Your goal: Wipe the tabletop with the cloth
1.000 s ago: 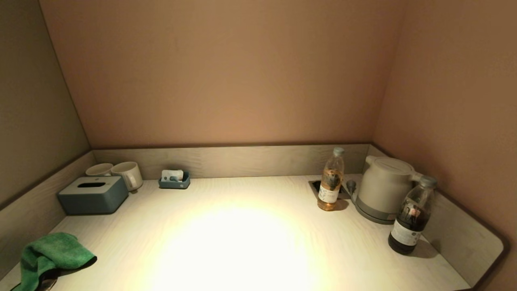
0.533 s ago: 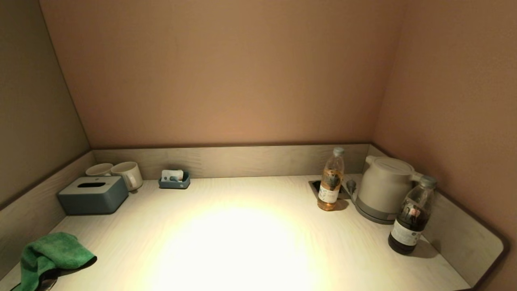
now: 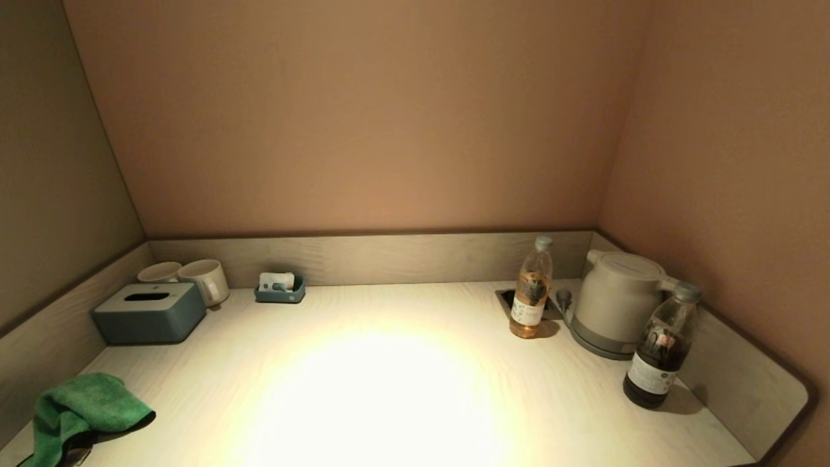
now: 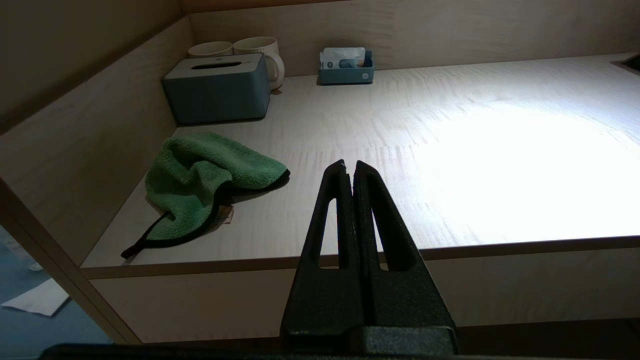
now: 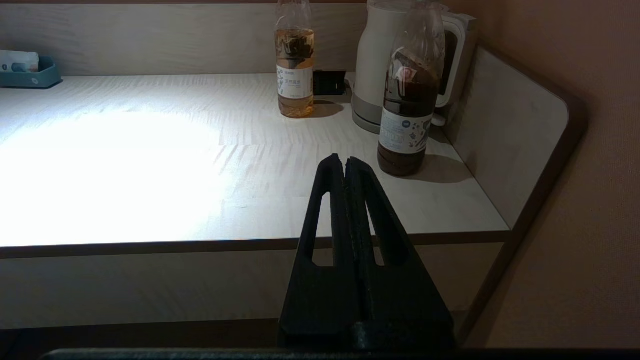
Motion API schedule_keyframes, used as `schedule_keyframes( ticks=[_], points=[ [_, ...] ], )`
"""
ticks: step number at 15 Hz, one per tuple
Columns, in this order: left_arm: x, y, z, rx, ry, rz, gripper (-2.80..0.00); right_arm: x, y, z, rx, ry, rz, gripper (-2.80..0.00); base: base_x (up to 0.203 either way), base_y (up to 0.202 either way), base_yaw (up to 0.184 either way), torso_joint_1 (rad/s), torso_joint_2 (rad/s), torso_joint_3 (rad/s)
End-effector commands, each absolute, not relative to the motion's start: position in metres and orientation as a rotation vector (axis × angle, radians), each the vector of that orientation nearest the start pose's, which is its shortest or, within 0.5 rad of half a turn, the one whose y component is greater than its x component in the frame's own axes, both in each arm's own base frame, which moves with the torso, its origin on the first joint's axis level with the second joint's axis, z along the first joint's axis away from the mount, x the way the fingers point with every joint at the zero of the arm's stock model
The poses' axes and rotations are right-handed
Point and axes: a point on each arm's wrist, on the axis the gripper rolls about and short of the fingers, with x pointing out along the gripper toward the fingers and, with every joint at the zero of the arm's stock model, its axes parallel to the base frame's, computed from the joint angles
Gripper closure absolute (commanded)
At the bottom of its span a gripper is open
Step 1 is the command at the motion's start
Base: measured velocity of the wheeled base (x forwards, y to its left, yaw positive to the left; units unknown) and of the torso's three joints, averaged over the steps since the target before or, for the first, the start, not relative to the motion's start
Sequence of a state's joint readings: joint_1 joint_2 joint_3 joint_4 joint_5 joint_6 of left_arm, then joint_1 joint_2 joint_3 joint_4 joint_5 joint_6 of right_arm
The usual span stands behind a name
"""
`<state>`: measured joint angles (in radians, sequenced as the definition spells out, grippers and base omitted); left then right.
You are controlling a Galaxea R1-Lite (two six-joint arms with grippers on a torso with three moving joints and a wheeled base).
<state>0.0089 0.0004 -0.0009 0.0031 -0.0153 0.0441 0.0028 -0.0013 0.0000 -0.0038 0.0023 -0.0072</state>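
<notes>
Green cloth [image 3: 81,410] crumpled on tabletop [image 3: 389,389] — left pincer [image 4: 349,166], right pincer [image 5: 344,161] pressed together.

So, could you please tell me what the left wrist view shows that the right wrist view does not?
Only the left wrist view shows the green cloth, the tissue box, the two mugs and the shut left gripper. Only the right wrist view shows both bottles, the kettle and the shut right gripper. Both show the tabletop and the small blue tray.
</notes>
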Motion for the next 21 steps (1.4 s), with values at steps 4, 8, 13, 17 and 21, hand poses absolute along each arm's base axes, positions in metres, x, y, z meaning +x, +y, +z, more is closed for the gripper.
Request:
schedule_keyframes(
  ticks=[4, 8, 13, 17, 21],
  points=[
    [-0.0228, -0.0006, 0.0752, 0.044, 0.003, -0.006, 0.0, -0.0228, 0.0, 0.076, -0.008, -0.005, 0.006, 0.0, 0.0, 0.0, 0.0, 0.0, 0.0, 0.0],
    [-0.0228, -0.0006, 0.0752, 0.044, 0.003, -0.006, 0.0, -0.0228, 0.0, 0.076, -0.008, -0.005, 0.006, 0.0, 0.0, 0.0, 0.0, 0.0, 0.0, 0.0],
    [-0.0229, -0.0006, 0.0756, 0.044, 0.001, -0.006, 0.0, -0.0228, 0.0, 0.076, -0.008, -0.005, 0.006, 0.0, 0.0, 0.0, 0.0, 0.0, 0.0, 0.0],
    [-0.0228, -0.0006, 0.0752, 0.044, 0.003, -0.006, 0.0, -0.0228, 0.0, 0.076, -0.008, -0.005, 0.006, 0.0, 0.0, 0.0, 0.0, 0.0, 0.0, 0.0],
    [-0.0229, -0.0006, 0.0756, 0.044, 0.001, -0.006, 0.0, -0.0228, 0.0, 0.076, -0.008, -0.005, 0.006, 0.0, 0.0, 0.0, 0.0, 0.0, 0.0, 0.0]
  ],
)
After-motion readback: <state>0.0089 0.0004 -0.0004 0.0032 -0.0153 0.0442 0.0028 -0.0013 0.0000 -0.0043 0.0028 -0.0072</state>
